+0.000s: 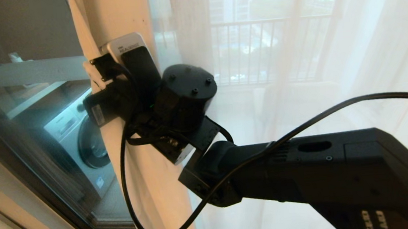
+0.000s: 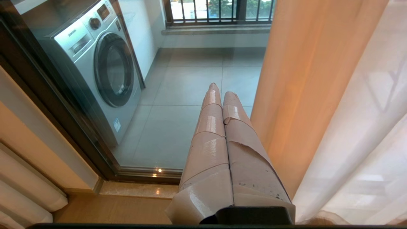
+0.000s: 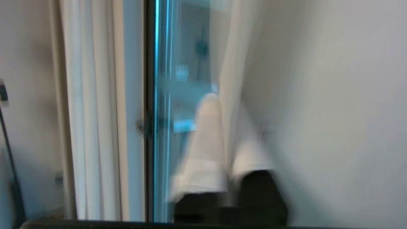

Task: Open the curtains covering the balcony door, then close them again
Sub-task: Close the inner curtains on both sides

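My right gripper sits in the upper left of the head frame, fingers pinched on the beige hemmed edge of the curtains, which hangs as one long vertical line from top to bottom. In the right wrist view the fabric passes between the fingers. The bare glass of the balcony door lies to the left of this edge, the sheer folds to the right. My left gripper is closed on nothing, parked low, so I judge the right arm should move the edge sideways.
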Available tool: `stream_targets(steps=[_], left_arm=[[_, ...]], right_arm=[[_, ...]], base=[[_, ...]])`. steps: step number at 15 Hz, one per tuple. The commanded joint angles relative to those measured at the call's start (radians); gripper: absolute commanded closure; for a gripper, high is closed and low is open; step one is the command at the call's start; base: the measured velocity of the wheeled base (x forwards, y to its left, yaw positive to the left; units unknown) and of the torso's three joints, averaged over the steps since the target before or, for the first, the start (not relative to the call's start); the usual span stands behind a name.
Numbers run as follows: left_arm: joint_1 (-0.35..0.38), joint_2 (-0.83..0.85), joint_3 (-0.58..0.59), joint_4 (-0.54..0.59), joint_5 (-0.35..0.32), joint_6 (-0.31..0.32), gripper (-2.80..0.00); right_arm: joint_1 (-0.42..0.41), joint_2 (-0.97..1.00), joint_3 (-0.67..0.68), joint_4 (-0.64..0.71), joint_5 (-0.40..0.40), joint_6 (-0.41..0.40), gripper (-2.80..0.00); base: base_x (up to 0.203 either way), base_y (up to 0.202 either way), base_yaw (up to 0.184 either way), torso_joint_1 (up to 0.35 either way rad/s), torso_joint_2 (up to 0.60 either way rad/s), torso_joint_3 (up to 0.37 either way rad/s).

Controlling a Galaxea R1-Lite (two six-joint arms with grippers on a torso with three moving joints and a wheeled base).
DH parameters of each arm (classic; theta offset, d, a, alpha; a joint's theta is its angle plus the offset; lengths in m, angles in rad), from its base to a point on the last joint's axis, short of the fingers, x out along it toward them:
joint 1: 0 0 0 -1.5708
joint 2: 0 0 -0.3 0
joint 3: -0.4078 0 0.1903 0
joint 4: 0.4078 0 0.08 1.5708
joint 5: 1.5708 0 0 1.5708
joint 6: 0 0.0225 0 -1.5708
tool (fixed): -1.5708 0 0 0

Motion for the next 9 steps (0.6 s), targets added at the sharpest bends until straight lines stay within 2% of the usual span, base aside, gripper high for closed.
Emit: stream_targets(steps=[1,9], left_arm=[[0.0,0.001,0.0,0.0,-0.001,0.0,0.0],[0.0,0.001,0.0,0.0,-0.001,0.0,0.0]], right_arm=[[-0.013,-0.001,0.0,-0.012,0.003,-0.004,-2.8],[-0.045,-0.051,0.002,-0.011,0.004,-0.002,-2.8]], base=[[0.0,0.0,0.0,0.0,0.0,0.0],[0.0,0.0,0.0,0.0,0.0,0.0]])
